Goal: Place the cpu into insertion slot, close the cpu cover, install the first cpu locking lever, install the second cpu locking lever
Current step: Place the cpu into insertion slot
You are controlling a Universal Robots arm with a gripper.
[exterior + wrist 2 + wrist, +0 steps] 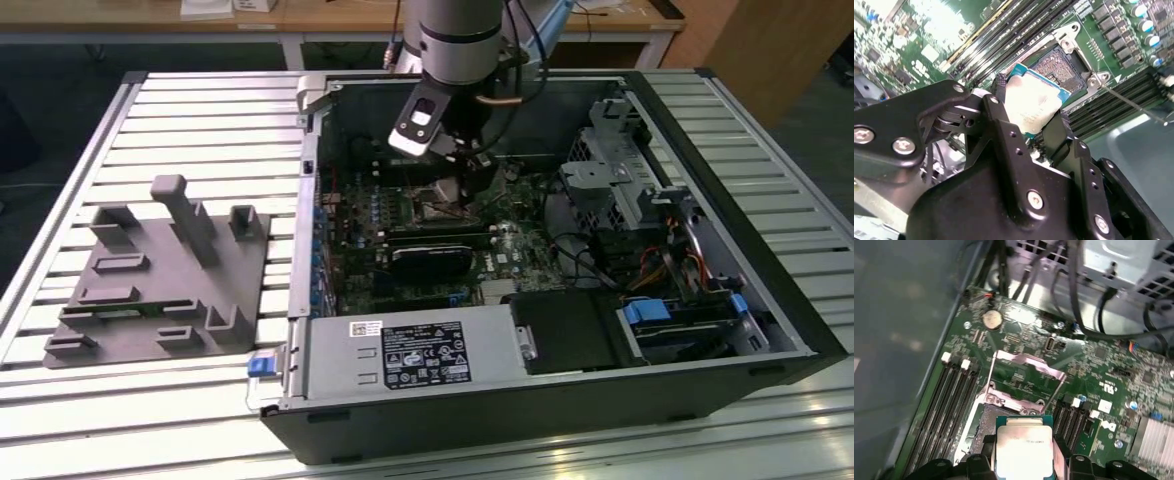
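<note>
On the slatted tabletop (pixel 160 90), an open computer case (pixel 534 420) is laid on its side. A grey moulded fixture (pixel 160 280) is set beside it on the exterior view's left. Nearest inside the case the power supply (pixel 400 355) is seen, and beyond it the green motherboard (pixel 360 270) is spread out. Farther in, the claw (pixel 454 160) is held low over the board at the end of the arm.

In both wrist views the cpu (pixel 1031 102) (pixel 1024 450) is gripped by its edges between the two black fingers (pixel 1004 130), which are closed only to the chip's width. The chip is held tilted at the near edge of the insertion slot (pixel 1061 65). The slot's dark pin field is left uncovered, and contact cannot be told. In the first wrist view the cpu cover (pixel 1029 361) is swung up and open just beyond the slot. Long black memory slots (pixel 951 400) are ranged alongside.
</note>
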